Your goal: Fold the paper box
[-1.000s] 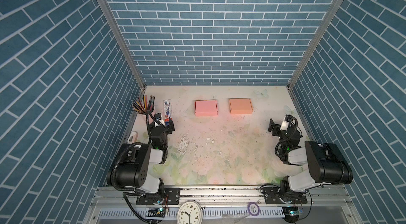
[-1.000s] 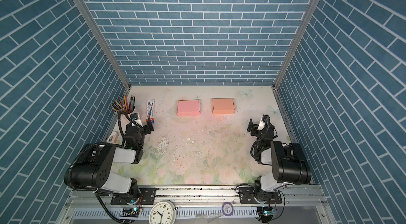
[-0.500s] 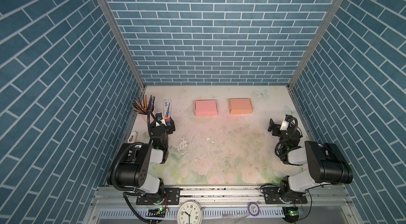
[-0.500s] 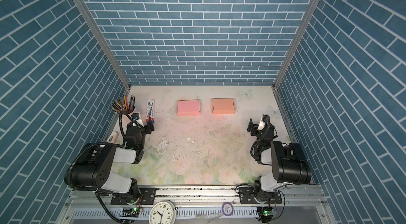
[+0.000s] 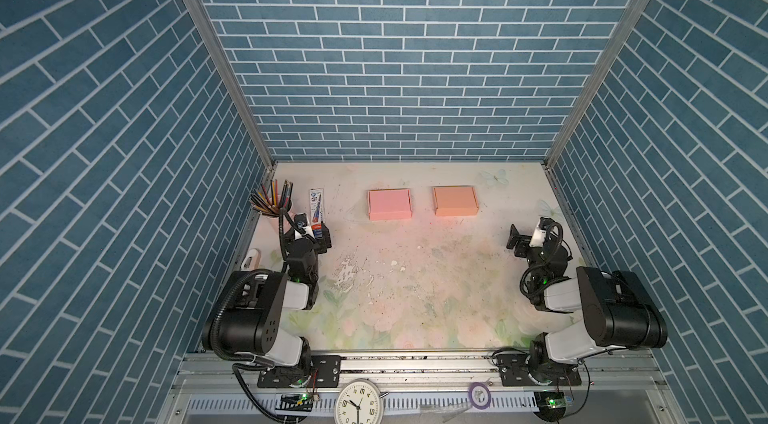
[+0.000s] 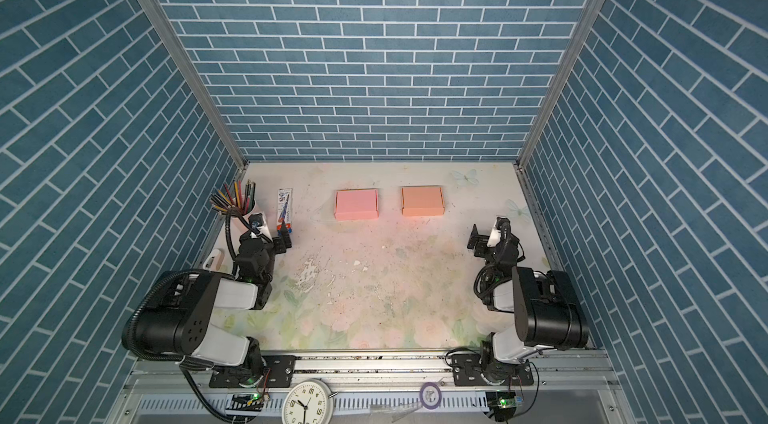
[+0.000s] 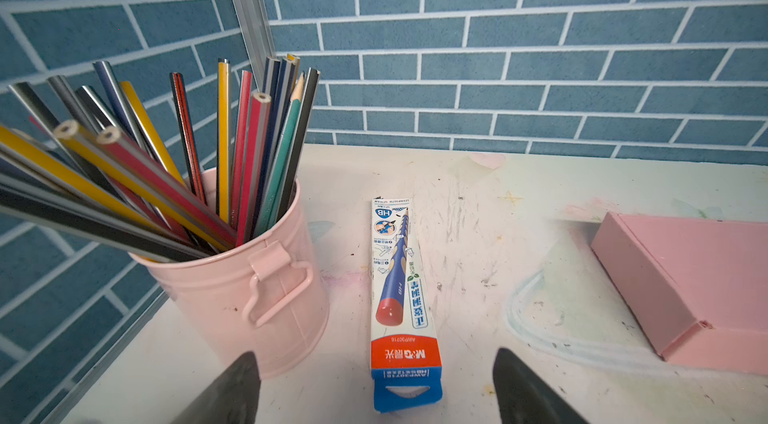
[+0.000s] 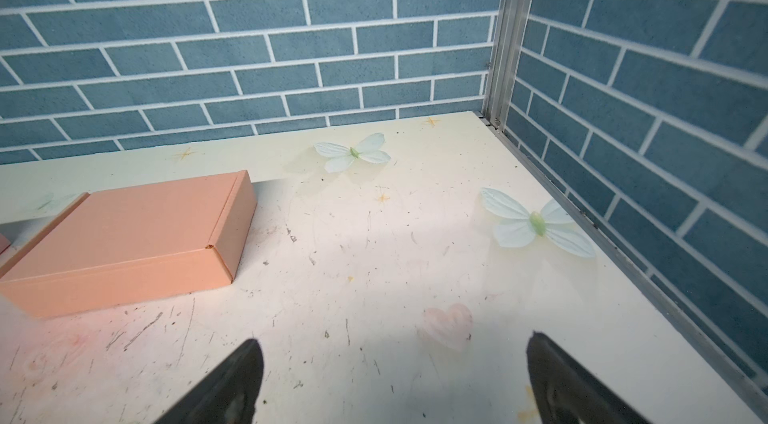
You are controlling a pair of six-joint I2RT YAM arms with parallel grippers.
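Two closed paper boxes lie flat near the back of the table in both top views: a pink box (image 5: 389,204) (image 6: 356,204) and, to its right, an orange box (image 5: 455,201) (image 6: 422,201). My left gripper (image 5: 311,234) is held above the table at the left side, open and empty. In the left wrist view the left gripper (image 7: 374,359) straddles the near end of a pencil carton (image 7: 399,289), with the pink box (image 7: 698,289) off to one side. My right gripper (image 5: 528,234) (image 8: 392,345) is open over bare table at the right side. The orange box (image 8: 124,243) lies well ahead of it, apart.
A pink bucket of pencils (image 5: 272,203) (image 7: 249,284) stands at the back left by the wall, beside the pencil carton (image 5: 316,203). A small white object (image 5: 250,258) lies at the left edge. Blue brick walls close three sides. A clock (image 5: 358,403) and a purple tape roll (image 5: 478,393) sit on the front rail.
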